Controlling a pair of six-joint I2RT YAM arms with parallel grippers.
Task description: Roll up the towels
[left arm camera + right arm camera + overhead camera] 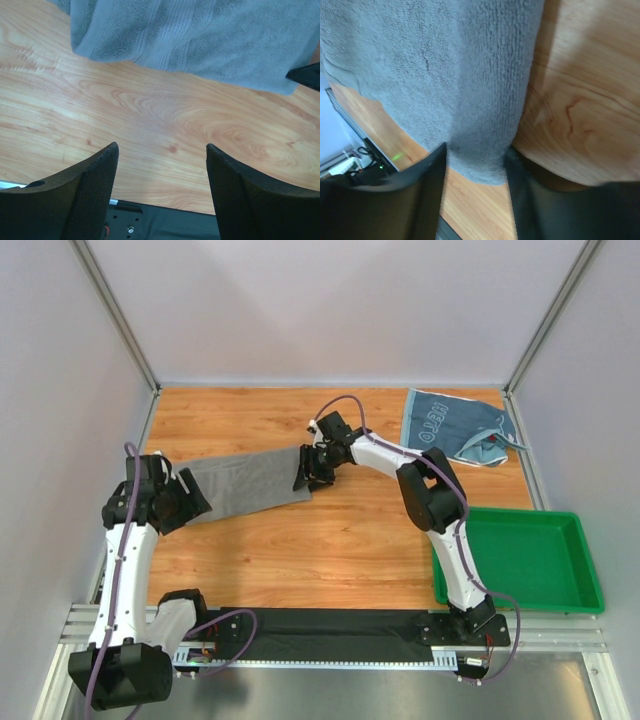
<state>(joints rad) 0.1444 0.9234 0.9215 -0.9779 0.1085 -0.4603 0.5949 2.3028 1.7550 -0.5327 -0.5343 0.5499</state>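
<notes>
Overhead, grey towel (245, 485) flat on wooden table (330, 540), light blue towel (450, 425) lettered "HERO" far right, green tray (520, 560) nearer, left wrist, left gripper (162, 147) jaws apart, empty, short of grey towel, right wrist, right gripper (475, 150) astride its end, grip unclear

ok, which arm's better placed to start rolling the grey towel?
Right, probably. The right gripper straddles one end of the grey towel, with cloth between its fingers. The left gripper hangs open over bare table, the towel's edge beyond its fingertips.
</notes>
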